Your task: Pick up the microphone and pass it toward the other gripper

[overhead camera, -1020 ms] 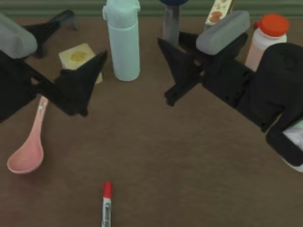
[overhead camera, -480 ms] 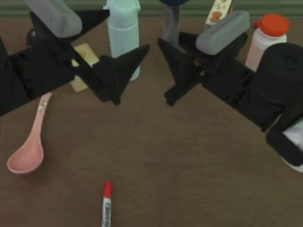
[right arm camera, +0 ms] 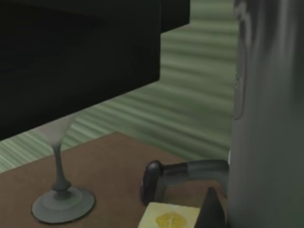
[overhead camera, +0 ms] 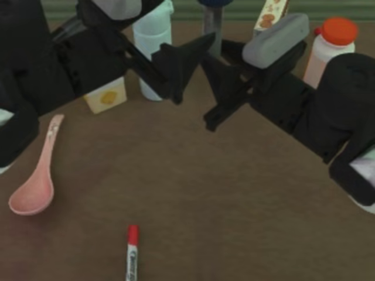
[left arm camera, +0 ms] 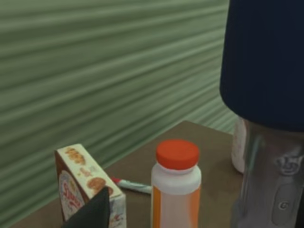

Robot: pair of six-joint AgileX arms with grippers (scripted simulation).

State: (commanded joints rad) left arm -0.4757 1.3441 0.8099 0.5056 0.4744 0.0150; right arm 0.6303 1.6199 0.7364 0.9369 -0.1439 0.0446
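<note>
Fingers of our right gripper (overhead camera: 220, 88) pinch the microphone (overhead camera: 211, 26) by its grey handle, upright at the table's far edge; our left gripper (overhead camera: 181, 67), fingers spread, sits just beside it. We judge the handover is in hand; next, the left fingers need to straddle the handle. Count: one microphone, one pale bottle (overhead camera: 151, 35), one orange-capped bottle (overhead camera: 331, 47), one pink spoon (overhead camera: 38, 175), two markers (overhead camera: 132, 252).
</note>
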